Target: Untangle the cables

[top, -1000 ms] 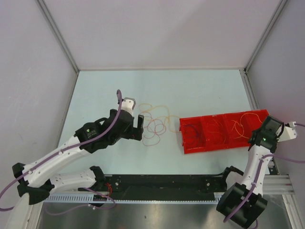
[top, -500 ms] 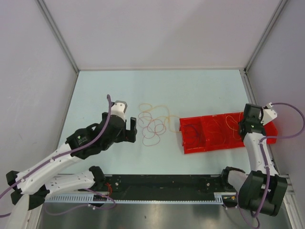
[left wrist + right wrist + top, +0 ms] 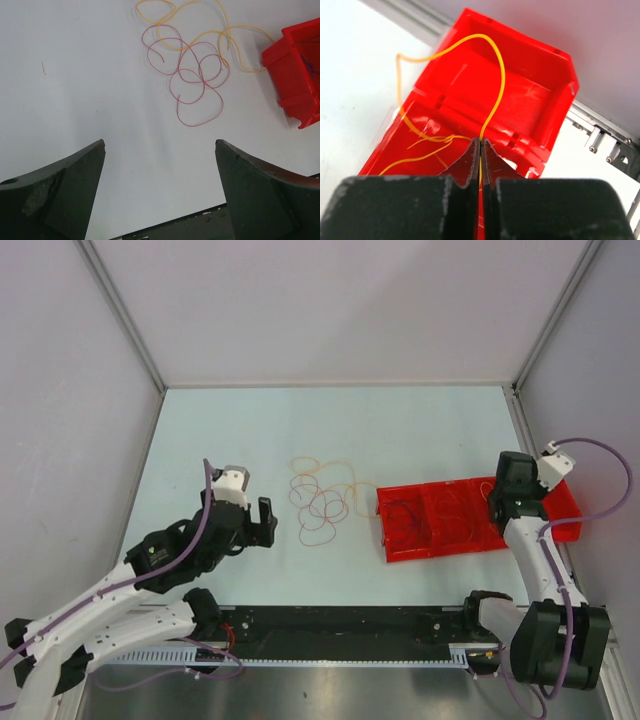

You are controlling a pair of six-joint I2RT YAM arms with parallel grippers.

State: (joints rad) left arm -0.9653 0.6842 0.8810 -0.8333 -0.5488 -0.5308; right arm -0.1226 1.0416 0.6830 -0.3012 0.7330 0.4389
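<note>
A tangle of thin red and yellow cables [image 3: 324,498] lies loose on the white table, left of a red divided bin [image 3: 440,545]. In the left wrist view the red loops [image 3: 192,82] and a yellow strand [image 3: 210,32] lie well ahead of my left gripper [image 3: 160,145], which is open, empty and apart from them. My right gripper [image 3: 481,141] is shut on a yellow cable [image 3: 496,82] that arches up over the bin's end compartment [image 3: 540,107]. From above, the right gripper [image 3: 501,507] hangs over the bin's right part. More thin cables lie inside the bin.
The left arm [image 3: 150,560] reaches in from the near left. A black rail [image 3: 350,625] runs along the table's near edge. Grey walls close in the table on three sides, with a metal frame [image 3: 605,135] just past the bin's right end.
My left gripper has drawn back toward the near left, away from the tangle. The right gripper has shifted a little toward the far side, over the bin's right part, still shut.
</note>
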